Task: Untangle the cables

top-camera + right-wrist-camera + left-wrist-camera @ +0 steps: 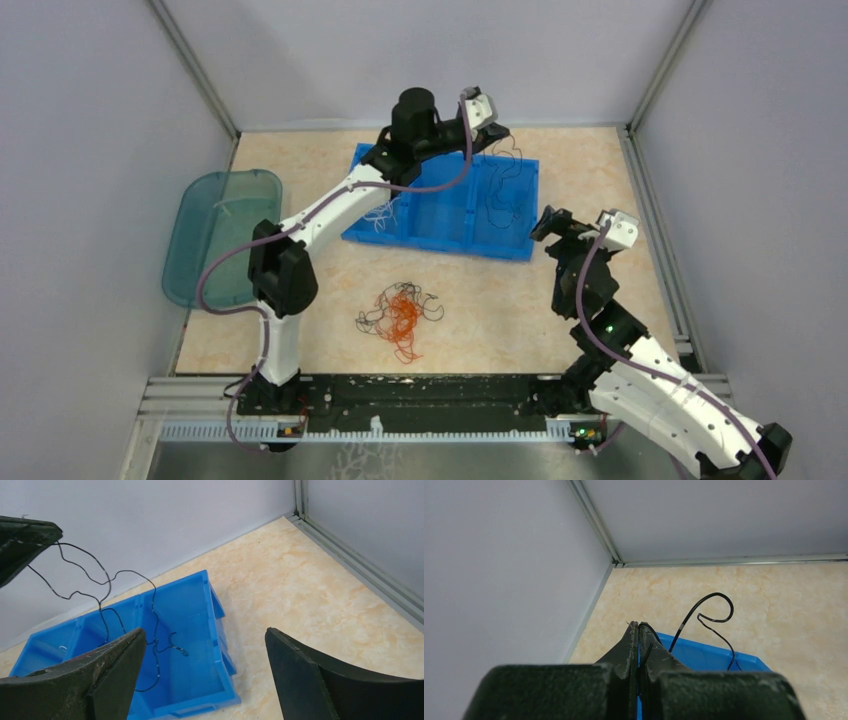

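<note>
A tangle of red-orange and black cables (400,312) lies on the table in front of the blue bin (445,205). My left gripper (498,131) hangs over the bin's far right corner, shut on a thin black cable (505,180) that dangles into the right compartment. In the left wrist view the gripper (638,626) has its jaws pressed together on the black cable (711,610), which curls up over the bin (704,655). My right gripper (550,222) stands open and empty beside the bin's right end. In the right wrist view the gripper (205,630) looks onto the hanging black cable (102,587) and the bin (215,605).
White strands (380,212) lie in the bin's left compartment. A teal translucent tray (215,235) sits at the table's left edge. Grey walls with metal rails (655,200) close in the table on three sides.
</note>
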`<state>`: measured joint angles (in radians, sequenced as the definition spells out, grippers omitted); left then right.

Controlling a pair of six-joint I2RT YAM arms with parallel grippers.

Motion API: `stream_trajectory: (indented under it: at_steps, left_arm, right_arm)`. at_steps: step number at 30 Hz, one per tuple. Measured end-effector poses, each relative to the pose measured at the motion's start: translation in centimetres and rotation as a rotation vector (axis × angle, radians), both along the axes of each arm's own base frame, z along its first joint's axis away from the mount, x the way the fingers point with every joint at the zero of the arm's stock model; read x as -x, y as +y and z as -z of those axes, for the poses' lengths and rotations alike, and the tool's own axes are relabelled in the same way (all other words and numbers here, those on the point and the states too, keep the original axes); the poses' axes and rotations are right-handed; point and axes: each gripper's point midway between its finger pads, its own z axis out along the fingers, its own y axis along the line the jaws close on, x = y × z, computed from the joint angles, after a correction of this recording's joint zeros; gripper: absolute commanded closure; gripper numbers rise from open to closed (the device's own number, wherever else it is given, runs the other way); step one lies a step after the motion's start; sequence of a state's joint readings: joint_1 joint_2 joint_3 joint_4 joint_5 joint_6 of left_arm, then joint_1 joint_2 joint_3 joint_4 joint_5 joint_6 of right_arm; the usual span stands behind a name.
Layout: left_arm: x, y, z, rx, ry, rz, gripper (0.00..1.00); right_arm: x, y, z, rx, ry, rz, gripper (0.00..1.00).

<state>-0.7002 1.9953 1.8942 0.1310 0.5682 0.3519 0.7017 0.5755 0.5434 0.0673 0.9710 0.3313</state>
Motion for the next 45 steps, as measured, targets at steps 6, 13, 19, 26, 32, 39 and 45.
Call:
stream_trajectory:
  at_steps: [6, 13, 19, 26, 32, 39, 45]
  left_arm:
    - [-0.7, -1.7, 2.7, -0.027, 0.027, 0.015, 1.0]
    - [-2.0, -1.9, 6.7, -0.086, 0.055, -0.027, 0.43]
    - [-3.1, -2.0, 9.3, -0.142, 0.071, -0.068, 0.14]
    - [-3.2, -1.6, 8.4, -0.231, 0.038, -0.058, 0.01]
    - [-2.7, -0.6, 7.5, -0.278, 0.027, -0.061, 0.0]
    - [-2.2, 3.5, 7.3, -0.355, 0.15, -0.111, 0.0]
    - [-2.2, 15.9, 4.7, -0.389, 0.303, -0.258, 0.0]
  right_arm:
    - [-0.2, -0.6, -0.3, 0.005, -0.009, 0.021, 0.1]
    - [-0.3, -0.6, 0.0, 0.006, -0.006, 0.014, 0.1]
    - [-0.6, -0.4, 0.3, 0.007, 0.003, 0.005, 0.1]
    - [-0.8, 0.0, 0.8, 0.003, 0.022, -0.009, 0.1]
    - [-1.1, 0.8, 1.7, 0.013, 0.074, -0.037, 0.1]
    - [-2.4, 1.9, 0.8, 0.028, 0.108, -0.073, 0.12]
    - [-4.8, 9.9, 1.9, 0.046, 0.171, -0.427, 0.18]
